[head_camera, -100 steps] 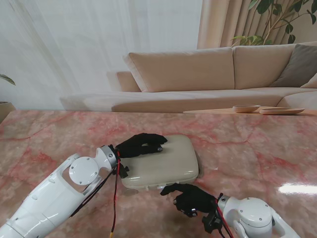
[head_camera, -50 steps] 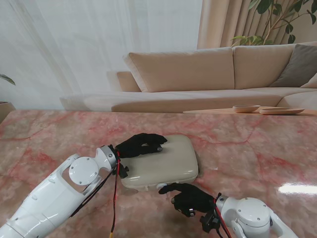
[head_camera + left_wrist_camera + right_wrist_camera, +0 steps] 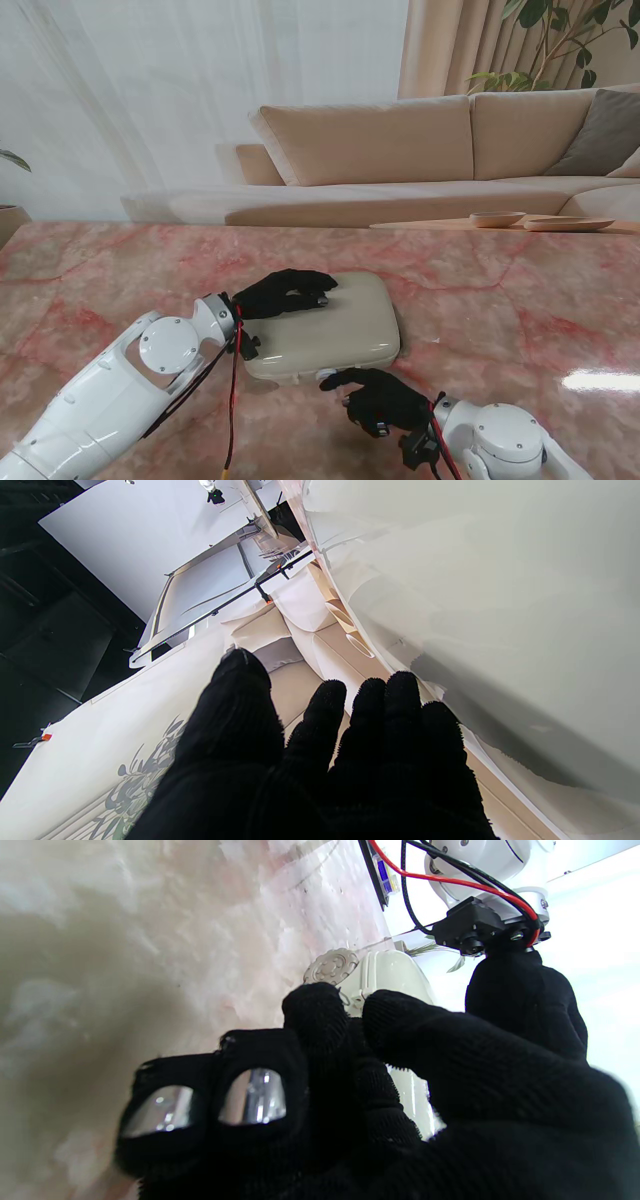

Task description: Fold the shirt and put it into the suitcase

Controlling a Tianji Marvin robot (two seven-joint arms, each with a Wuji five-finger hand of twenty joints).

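Closed suitcase (image 3: 325, 325) on marble table (image 3: 520, 300) — left hand (image 3: 283, 293) on its side at lid, fingers together; right hand (image 3: 375, 398) at near edge — fingers curled, grip unclear.

surface: pink marble table (image 3: 520, 300) | on it: closed cream suitcase (image 3: 335, 330), lying flat near me

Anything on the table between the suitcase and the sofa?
No. In the stand view, only bare pink marble table runs from the closed suitcase to the far edge by the sofa.
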